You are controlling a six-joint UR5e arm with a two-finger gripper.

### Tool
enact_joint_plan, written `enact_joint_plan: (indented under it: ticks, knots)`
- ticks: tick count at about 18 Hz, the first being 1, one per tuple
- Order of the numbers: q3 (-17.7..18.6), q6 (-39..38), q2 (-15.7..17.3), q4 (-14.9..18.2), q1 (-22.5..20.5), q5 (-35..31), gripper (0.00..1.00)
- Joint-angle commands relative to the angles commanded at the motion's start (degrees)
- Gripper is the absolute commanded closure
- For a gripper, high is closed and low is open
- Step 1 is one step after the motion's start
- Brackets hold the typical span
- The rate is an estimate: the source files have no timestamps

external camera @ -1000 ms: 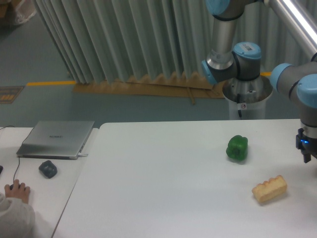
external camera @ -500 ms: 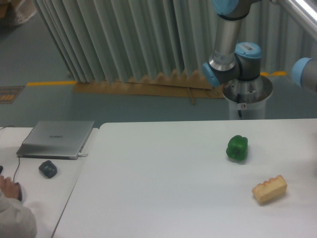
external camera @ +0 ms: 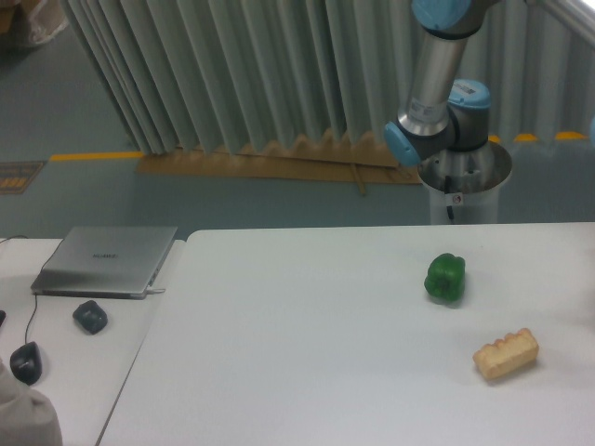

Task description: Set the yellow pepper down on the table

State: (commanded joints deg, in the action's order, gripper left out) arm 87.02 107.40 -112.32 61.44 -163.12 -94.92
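From here the yellow pepper is out of sight, and so is the pincer, so its opening and anything it may hold cannot be told. Only the arm's (external camera: 437, 84) upper joints rise behind the white surface (external camera: 307, 353). On it sits a green pepper (external camera: 445, 277), with a tan ridged block (external camera: 506, 354) nearer the front. A closed laptop (external camera: 106, 260) lies on the side desk.

A green pepper (external camera: 445, 277) and bread-like block (external camera: 506, 354) lie on the table (external camera: 297, 353).
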Motion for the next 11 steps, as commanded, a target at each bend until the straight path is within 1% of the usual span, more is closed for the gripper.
enact_joint_plan:
  ticks: [4,8,9,11]
  knots:
    - [-2.8,0.0,-2.3,-0.3,-0.3,-0.1,0.0]
    - [-3.2,-0.1,-4.6,-3.8,-1.1,-0.1,0.0]
    - [-3.8,-0.3,-5.7,-4.7,-1.1,-0.1,0.0]
    - [-5.2,-0.2,-6.7,-5.3,-1.1,0.0,0.0]
